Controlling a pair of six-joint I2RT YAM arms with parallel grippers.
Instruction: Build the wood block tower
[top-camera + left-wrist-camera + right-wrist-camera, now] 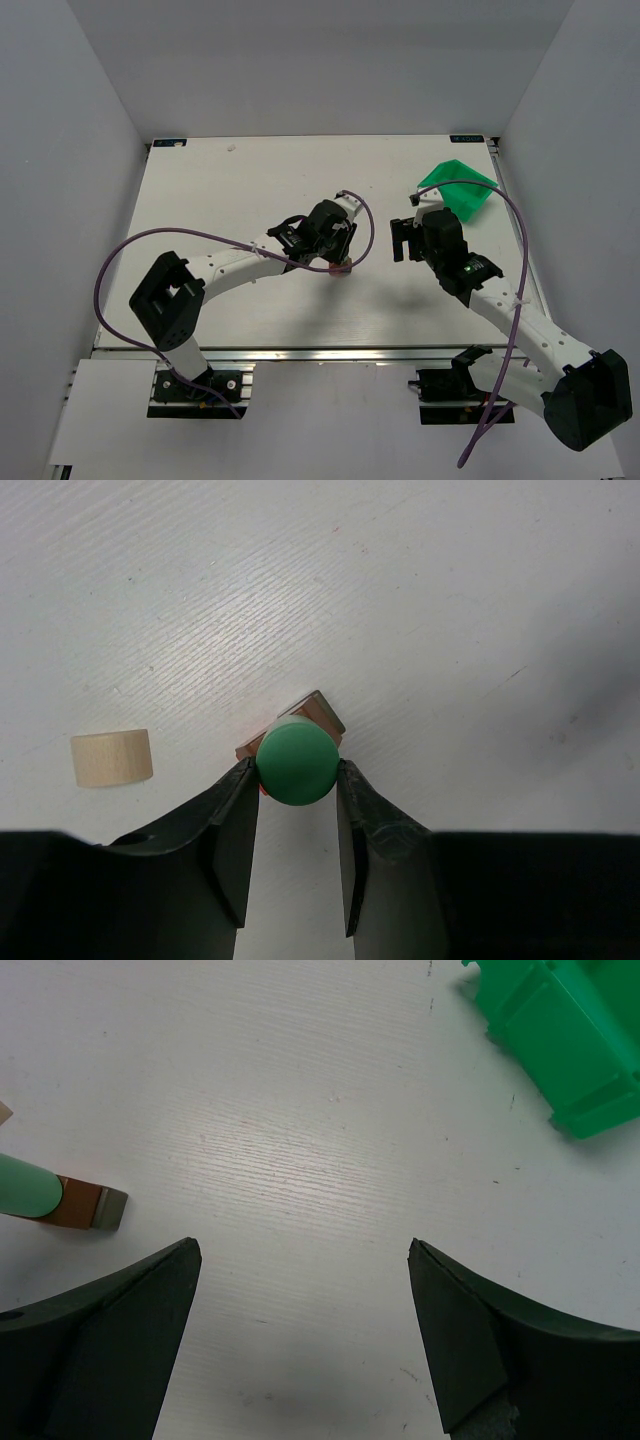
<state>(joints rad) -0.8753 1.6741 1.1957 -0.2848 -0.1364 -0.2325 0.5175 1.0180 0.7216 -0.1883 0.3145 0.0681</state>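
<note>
One short tower of wood blocks (pixel 342 269) near the middle of the counter (pixel 230 190), directly under the left hand (pixel 337 256). Stands upright, long axis vertical, pointing straight at the left wrist camera, so shows there mostly end-on. Topped by a green cylinder (pixel 297 759) set on end, round face up. Below it, corners of a brown block (pixel 322 712) jutting out on the far side, plus a sliver of red at the near left edge. From the right wrist camera, appears as a slanted column at the left border: green on top, then orange-brown, then a grey block (pixel 111 1209) lowest, down on the counter.

Left hand narrowed onto the green cylinder, one black finger (pixel 232 830) against each side of its round wall, no gap visible on either side.

Right hand (pixel 300 1250) spread wide, holding nothing, hovering over the counter to the right of the tower and apart from it.

Off to the tower's left in the left wrist view, a cream cylinder (pixel 111 758) lying on its side, long axis running left to right, apart from the stack. At the far right of the counter, a bright green bin (pixel 456 189), beyond the right hand.
</note>
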